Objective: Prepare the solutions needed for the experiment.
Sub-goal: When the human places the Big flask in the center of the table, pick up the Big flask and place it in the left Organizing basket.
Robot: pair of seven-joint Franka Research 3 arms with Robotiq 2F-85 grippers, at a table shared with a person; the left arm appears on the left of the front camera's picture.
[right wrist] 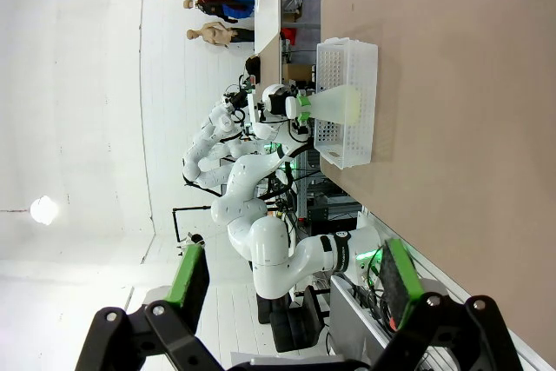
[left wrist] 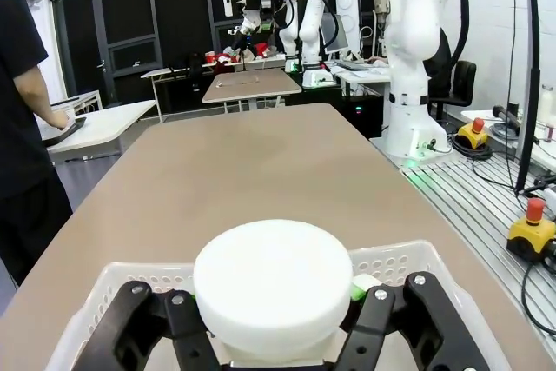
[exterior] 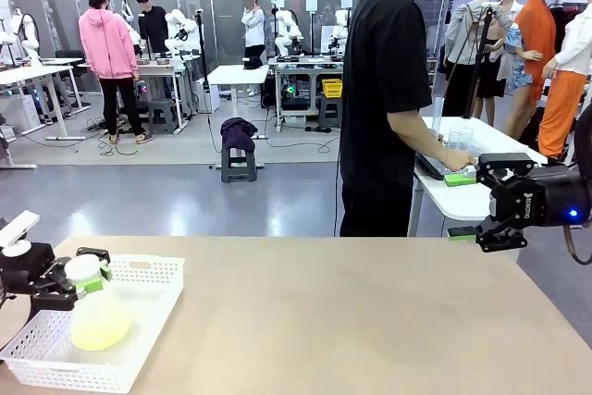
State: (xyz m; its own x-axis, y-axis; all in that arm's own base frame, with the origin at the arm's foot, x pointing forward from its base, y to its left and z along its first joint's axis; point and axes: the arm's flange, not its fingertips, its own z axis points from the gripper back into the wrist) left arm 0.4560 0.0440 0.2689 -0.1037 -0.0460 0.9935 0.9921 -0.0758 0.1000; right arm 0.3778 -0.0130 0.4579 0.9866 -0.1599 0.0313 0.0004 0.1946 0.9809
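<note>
A frosted conical flask (exterior: 100, 321) with a white cap stands in a white basket (exterior: 148, 267) at the table's front left. The pale yellow-green solutions tint its wide base. My left gripper (exterior: 81, 277) has its fingers on either side of the flask's neck, just under the cap. In the left wrist view the cap (left wrist: 272, 280) hides the neck between the fingers (left wrist: 375, 306), so contact cannot be judged. My right gripper (exterior: 462, 206) hovers open above the table's far right edge with nothing between its green pads. The right wrist view shows the flask (right wrist: 340, 103) in the basket (right wrist: 347, 56) far off.
A person in black (exterior: 388, 90) stands at the far side, turned to a white side table (exterior: 490, 141) with hands on items there. The tan tabletop (exterior: 324, 321) stretches bare between the basket and my right gripper.
</note>
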